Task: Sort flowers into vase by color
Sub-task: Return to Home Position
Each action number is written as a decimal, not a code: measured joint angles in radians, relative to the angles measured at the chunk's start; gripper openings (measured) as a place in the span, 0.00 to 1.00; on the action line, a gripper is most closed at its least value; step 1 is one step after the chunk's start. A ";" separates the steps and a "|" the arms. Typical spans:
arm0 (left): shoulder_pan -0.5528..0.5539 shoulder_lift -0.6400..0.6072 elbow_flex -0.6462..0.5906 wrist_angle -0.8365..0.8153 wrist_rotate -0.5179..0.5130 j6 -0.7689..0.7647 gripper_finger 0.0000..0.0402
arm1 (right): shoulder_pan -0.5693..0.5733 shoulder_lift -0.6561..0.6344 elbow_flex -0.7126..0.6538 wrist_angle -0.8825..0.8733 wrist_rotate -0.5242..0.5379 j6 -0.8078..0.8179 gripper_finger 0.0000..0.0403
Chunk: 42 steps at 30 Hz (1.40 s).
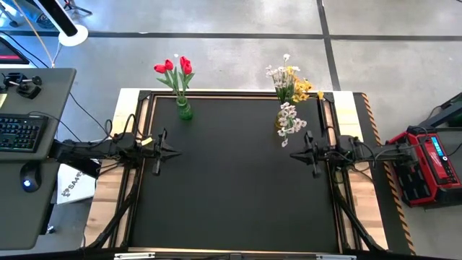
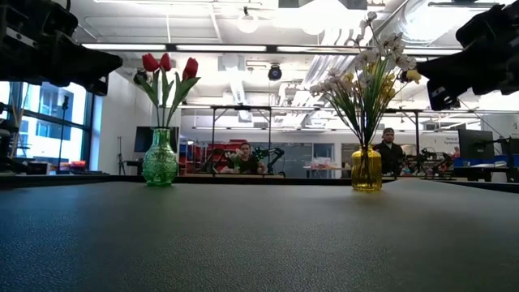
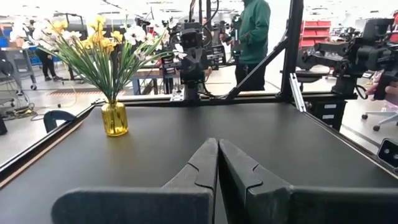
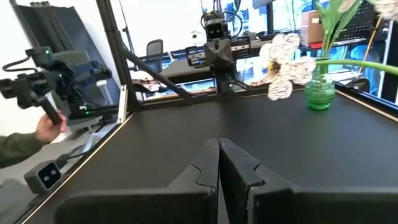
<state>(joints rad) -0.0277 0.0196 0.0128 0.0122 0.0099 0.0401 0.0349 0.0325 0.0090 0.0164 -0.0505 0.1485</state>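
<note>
Red tulips [image 1: 177,68] stand with their stems in a green glass vase [image 1: 185,110] at the table's far left; the vase also shows in the low view [image 2: 160,159] and right wrist view [image 4: 319,91]. White and yellow sprays [image 1: 290,87] stand in a yellow vase [image 2: 366,169], far right, also in the left wrist view [image 3: 114,118]. My left gripper [image 1: 167,151] hovers at the table's left side, shut and holding nothing [image 3: 217,163]. My right gripper [image 1: 299,154] hovers at the right side, shut and holding nothing [image 4: 218,163].
The black mat [image 1: 238,180] lies bare between the two grippers and toward the near edge. A raised frame [image 1: 326,115] borders the table. People [image 2: 243,158] sit and stand in the room beyond; a hand [image 4: 46,127] shows at the right wrist view's edge.
</note>
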 joint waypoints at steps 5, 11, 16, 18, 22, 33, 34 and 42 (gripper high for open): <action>0.000 0.000 0.000 0.000 0.000 0.006 0.00 | 0.000 0.020 0.000 0.004 -0.033 -0.060 0.00; 0.000 0.000 0.000 0.000 0.000 0.006 0.00 | 0.000 0.021 0.000 0.004 -0.028 -0.104 0.00; 0.000 0.000 0.000 0.000 0.000 0.006 0.00 | 0.000 0.021 0.000 0.004 -0.027 -0.104 0.00; 0.000 0.000 0.000 0.000 0.000 0.006 0.00 | 0.000 0.021 0.000 0.004 -0.027 -0.101 0.00; 0.000 0.000 0.000 0.000 0.000 0.006 0.00 | 0.000 0.021 0.000 0.004 -0.024 -0.099 0.00; 0.000 0.000 0.000 0.000 0.000 0.006 0.00 | 0.000 0.021 0.001 0.004 -0.024 -0.097 0.00; 0.000 0.000 0.000 0.000 0.000 0.006 0.00 | 0.000 0.021 0.001 0.004 -0.024 -0.097 0.00; 0.000 0.000 0.000 0.000 0.000 0.006 0.00 | 0.000 0.021 0.001 0.004 -0.024 -0.097 0.00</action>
<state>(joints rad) -0.0277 0.0196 0.0128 0.0124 0.0104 0.0459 0.0349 0.0536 0.0097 0.0204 -0.0746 0.0513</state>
